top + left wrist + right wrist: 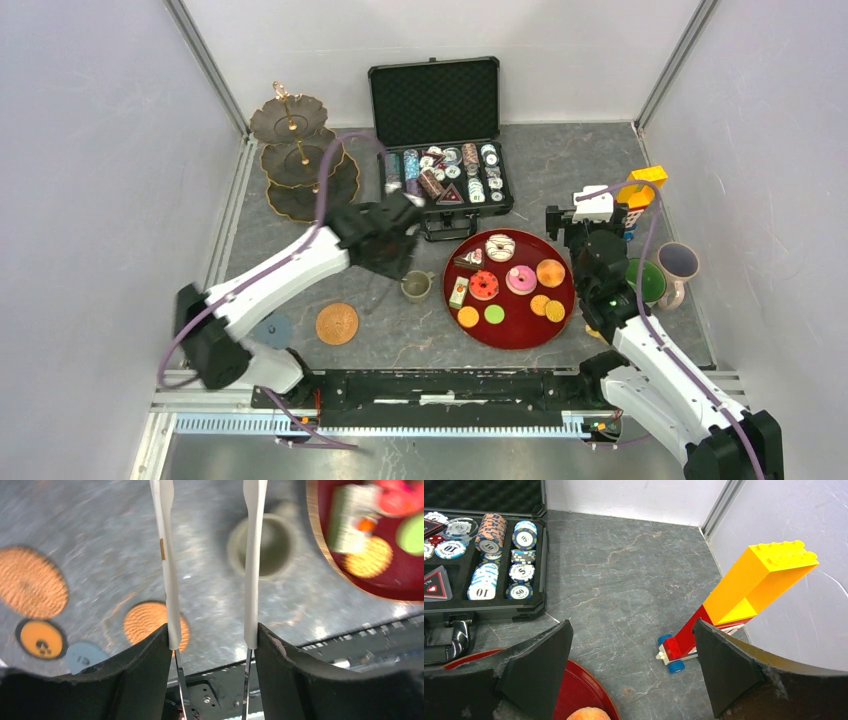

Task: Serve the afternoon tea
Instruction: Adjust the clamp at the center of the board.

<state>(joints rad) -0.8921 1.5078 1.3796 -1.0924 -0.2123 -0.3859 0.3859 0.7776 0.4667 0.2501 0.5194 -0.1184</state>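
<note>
Dark red round tray (510,335) carrying the toy sweets: white (500,246), red (484,285) and pink (521,280) frosted donuts, orange rounds (550,272), a green round (494,314) and cake slices (468,260). An olive mug (417,286) is set just left of the tray; a green mug (647,281) and a pale mug (679,262) are set to its right. The scalloped three-tier stand (285,120) is placed at the far left. The left gripper (210,540) is moving fast, part open and empty, beside the olive mug. The right gripper (631,625) is spread wide, nothing grasped.
</note>
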